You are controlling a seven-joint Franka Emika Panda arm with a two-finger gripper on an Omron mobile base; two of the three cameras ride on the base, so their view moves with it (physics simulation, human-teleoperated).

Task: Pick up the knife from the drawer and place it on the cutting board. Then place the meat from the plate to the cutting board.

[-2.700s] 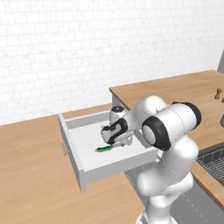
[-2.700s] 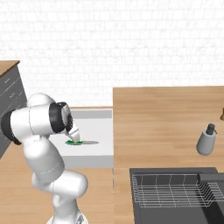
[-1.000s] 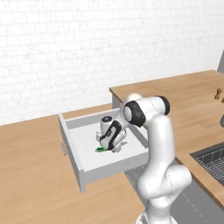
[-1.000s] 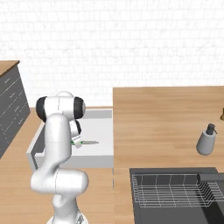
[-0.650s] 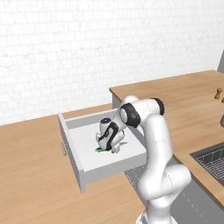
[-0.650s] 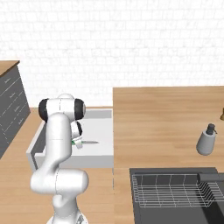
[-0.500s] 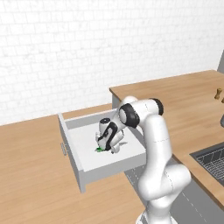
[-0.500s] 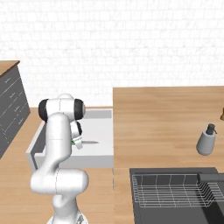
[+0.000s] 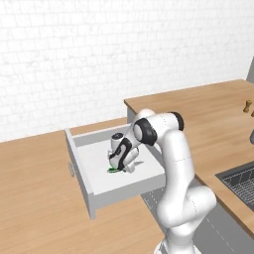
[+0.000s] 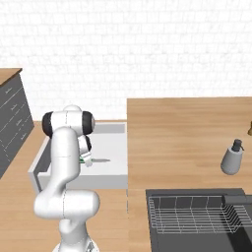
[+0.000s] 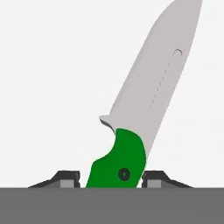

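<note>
On the floor of the open drawer point(image 9: 99, 186), toward its middle, the knife point(image 11: 144, 109) lies flat, with the arm bent down over it from the worktop point(image 9: 208, 114) side. From the left base camera a small patch of green handle shows beneath the pincer point(image 9: 119, 166); from the right base camera the grey blade points away from the arm toward the drawer's right wall. The hand camera looks straight along the tool: the green handle sits between the two dark fingertips point(image 11: 68, 177), one on each side, with the pale blade running up and away. The fingertips stand just beside the handle on both flanks; whether they already press it cannot be told, so the pincer is judged to be closing on the handle rather than confirmed as gripping it. Assessment of the object: a small, stiff, light item, unlikely to strain the arm. The blade is thin, smooth and tapered, a poor place to grip; the handle is thicker and contoured, and is the correct place to take hold. The contact sits near the blade end of the handle, beside the rivet, but the blade's weight hangs forward and could let the knife pivot or droop on lifting. A firm squeeze across the handle's narrow edges is advisable before raising it clear of the drawer walls.
</note>
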